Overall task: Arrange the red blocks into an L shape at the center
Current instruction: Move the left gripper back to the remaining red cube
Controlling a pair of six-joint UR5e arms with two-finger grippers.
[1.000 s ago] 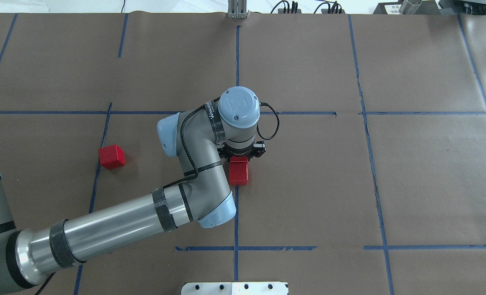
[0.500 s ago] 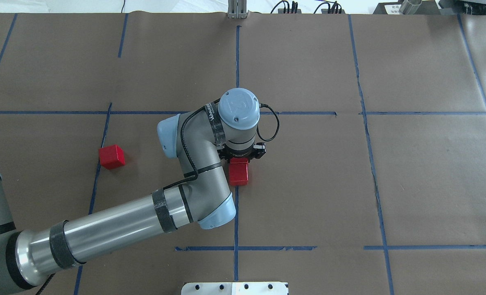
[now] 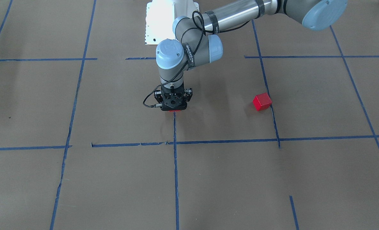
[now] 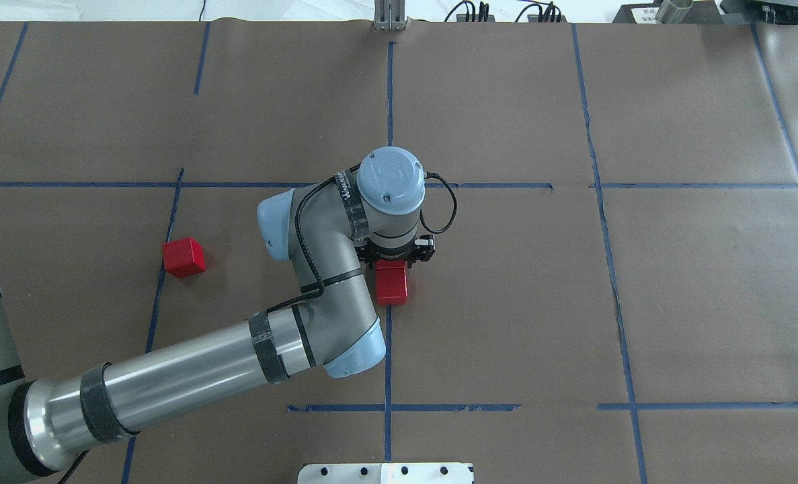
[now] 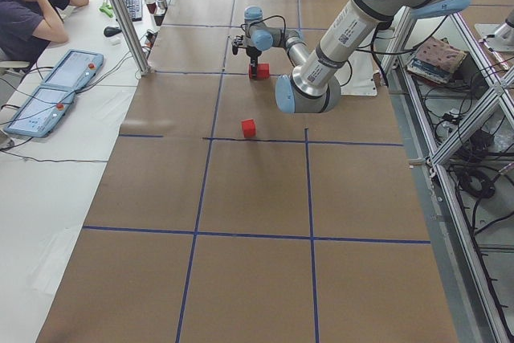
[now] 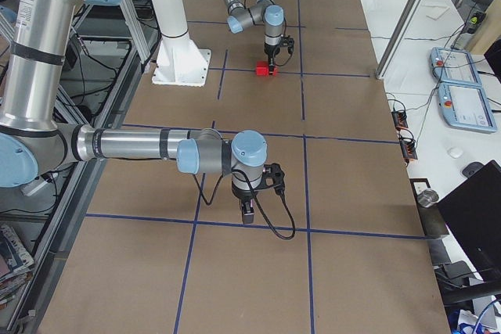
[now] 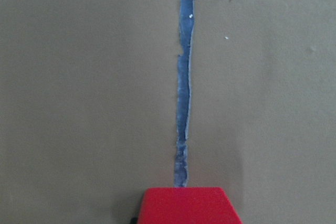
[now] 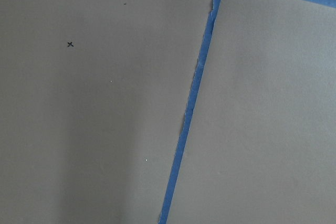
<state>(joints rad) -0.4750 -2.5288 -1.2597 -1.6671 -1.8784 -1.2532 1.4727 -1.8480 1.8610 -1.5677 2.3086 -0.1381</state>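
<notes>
My left gripper [image 4: 394, 263] points straight down over the center cell [image 4: 506, 296], on the long vertical blue tape line [image 4: 388, 349]. It is opening around a red block [image 7: 189, 206], seen as a red sliver under the gripper [image 3: 174, 107] in the front-facing view. A second red block [image 4: 392, 290] lies on the paper directly against it, on the robot's side. The third red block [image 4: 184, 257] lies alone to the left, by a blue tape line; it also shows in the front-facing view [image 3: 262, 102]. My right gripper [image 6: 246, 215] hangs over bare paper; I cannot tell whether it is open.
The robot's white base plate [image 4: 385, 473] is at the near edge of the table. Blue tape lines [image 3: 227, 141] divide the brown paper into cells. An operator [image 5: 32, 6] sits at a side desk with control tablets [image 5: 48, 94].
My left wrist has barely moved over the two blocks at the center. The lone block on the left has not moved.
</notes>
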